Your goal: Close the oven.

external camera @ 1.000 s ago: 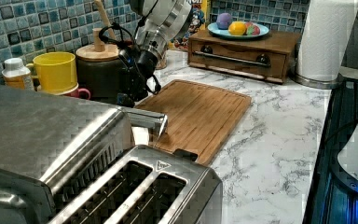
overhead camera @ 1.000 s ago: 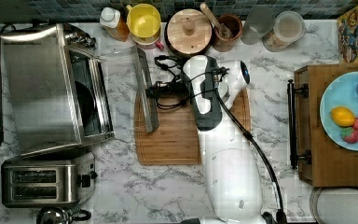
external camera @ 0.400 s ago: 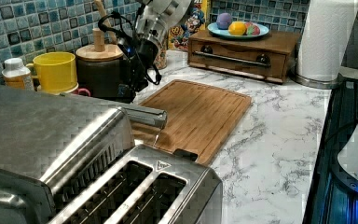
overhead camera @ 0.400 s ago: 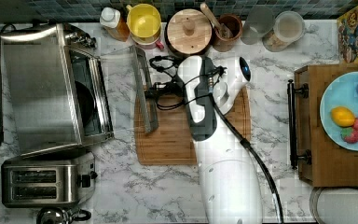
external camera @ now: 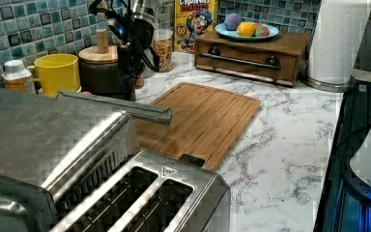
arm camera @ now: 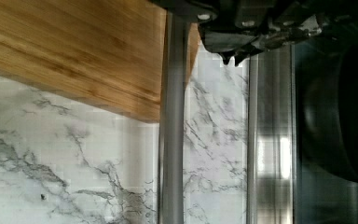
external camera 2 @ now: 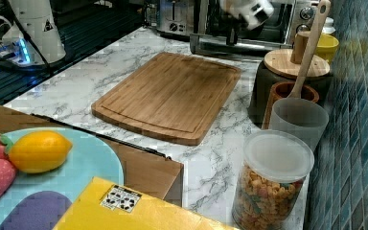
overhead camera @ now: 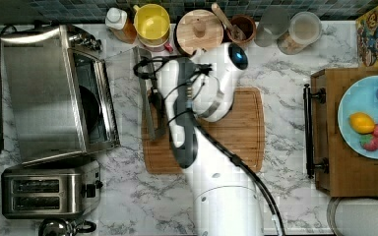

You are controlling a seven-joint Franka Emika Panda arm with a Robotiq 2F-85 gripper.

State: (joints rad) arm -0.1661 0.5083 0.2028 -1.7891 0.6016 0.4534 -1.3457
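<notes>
The oven (overhead camera: pixel 44 93) sits at the top view's left on the marble worktop (overhead camera: pixel 285 64), a long steel box whose long axis runs up and down the top view, knobs at the far end near the tiled wall. Its mouth faces the top view's right, toward the wooden cutting board (overhead camera: pixel 236 128). The glass door (overhead camera: pixel 123 81) hangs partly open, tilted out from the opening, and its bar handle (overhead camera: pixel 145 93) runs parallel to the oven's long axis, over the board's near edge. Just below the oven in the top view stands a two-slot toaster (overhead camera: pixel 49 189).

The arm's gripper (overhead camera: pixel 156 101) is right at the handle, on the side away from the oven. In the wrist view the handle (arm camera: pixel 172 121) passes just beside the dark fingers (arm camera: pixel 235 49), with the oven's dark inside (arm camera: pixel 340 116) beyond. The fingers are almost fully closed. In the left view the gripper (external camera: pixel 130 60) hangs just behind the raised handle (external camera: pixel 121 106).

Further right in the top view stands a wooden drawer box (overhead camera: pixel 325 162) carrying a blue plate (overhead camera: pixel 349 98) of toy fruit.
</notes>
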